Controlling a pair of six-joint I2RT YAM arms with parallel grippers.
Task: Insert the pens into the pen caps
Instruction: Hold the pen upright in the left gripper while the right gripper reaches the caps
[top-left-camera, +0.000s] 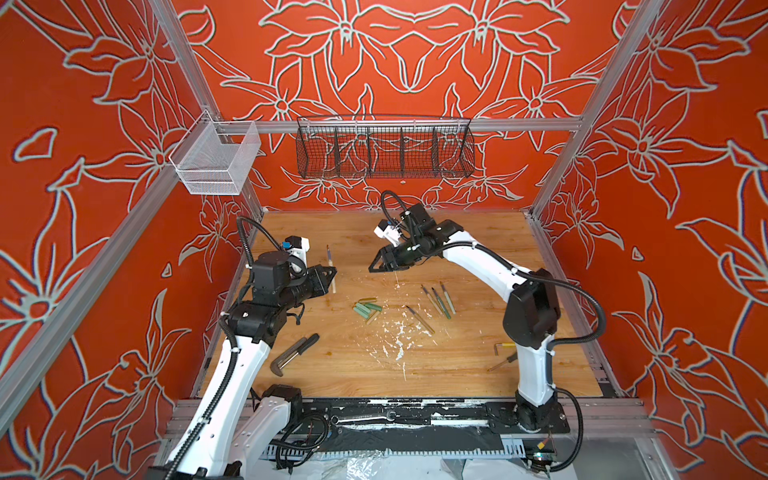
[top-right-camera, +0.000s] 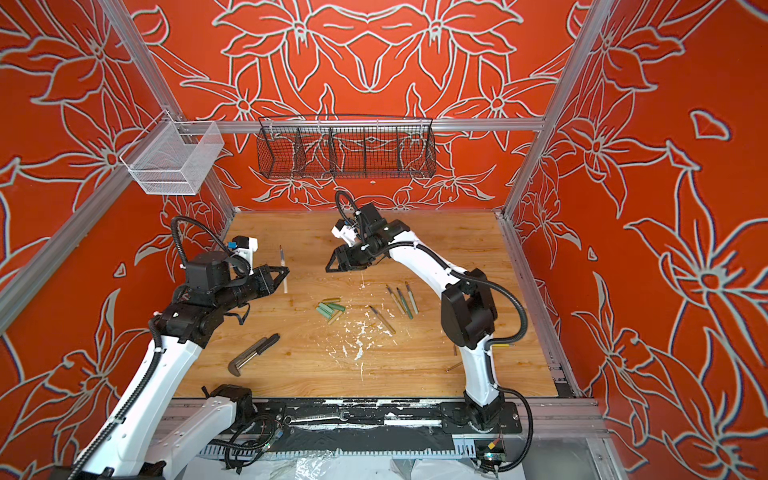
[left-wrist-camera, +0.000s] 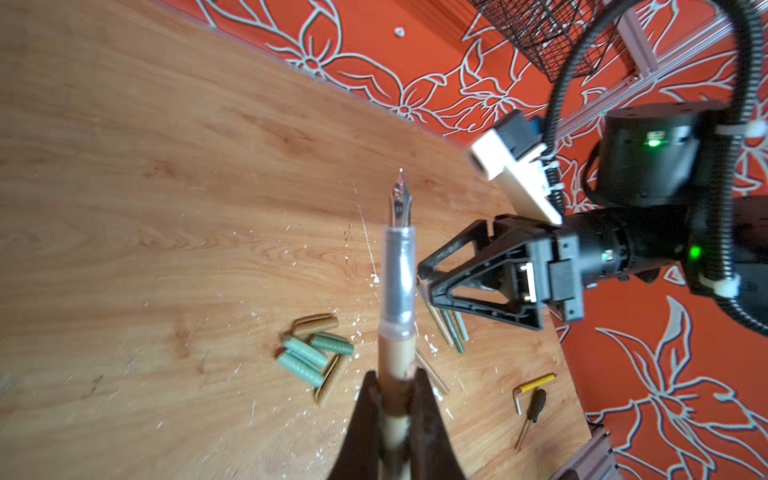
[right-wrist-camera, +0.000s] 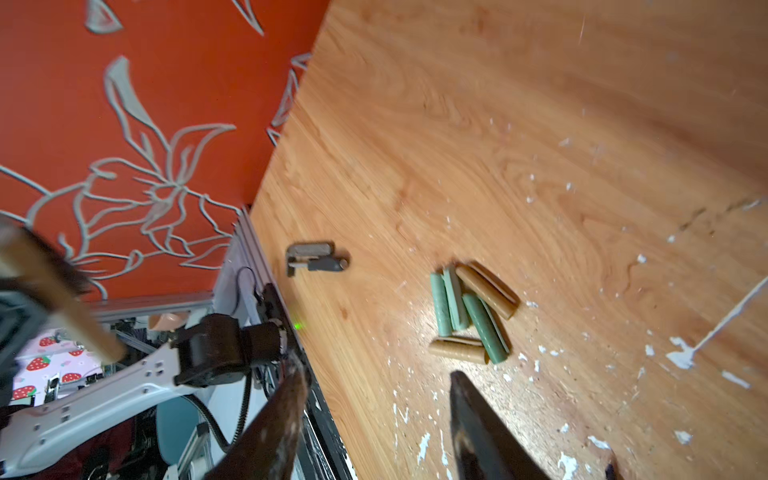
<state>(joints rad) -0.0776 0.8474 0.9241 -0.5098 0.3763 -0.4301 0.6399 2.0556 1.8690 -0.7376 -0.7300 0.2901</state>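
Observation:
My left gripper (top-left-camera: 333, 273) (left-wrist-camera: 397, 382) is shut on the tan barrel of a pen (top-left-camera: 330, 259) (left-wrist-camera: 399, 266). The pen's clear grip section and metal nib stick out past the fingers, above the table's left side. My right gripper (top-left-camera: 372, 268) (right-wrist-camera: 378, 370) hovers open and empty a short way to the right of that pen. The pen caps (top-left-camera: 368, 309) (right-wrist-camera: 469, 316), pale green, dark green and tan, lie heaped mid-table below both grippers. Several more pens (top-left-camera: 436, 301) (left-wrist-camera: 451, 328) lie to the right of the caps. The held pen's tail (right-wrist-camera: 62, 299) shows in the right wrist view.
A grey pipe wrench (top-left-camera: 295, 353) lies front left. A yellow-handled hex key (top-left-camera: 503, 346) and a small screwdriver (top-left-camera: 503, 363) lie by the right arm's base. A black wire basket (top-left-camera: 384, 149) hangs on the back rail and a white mesh basket (top-left-camera: 216, 162) on the left wall. White flecks litter the wood.

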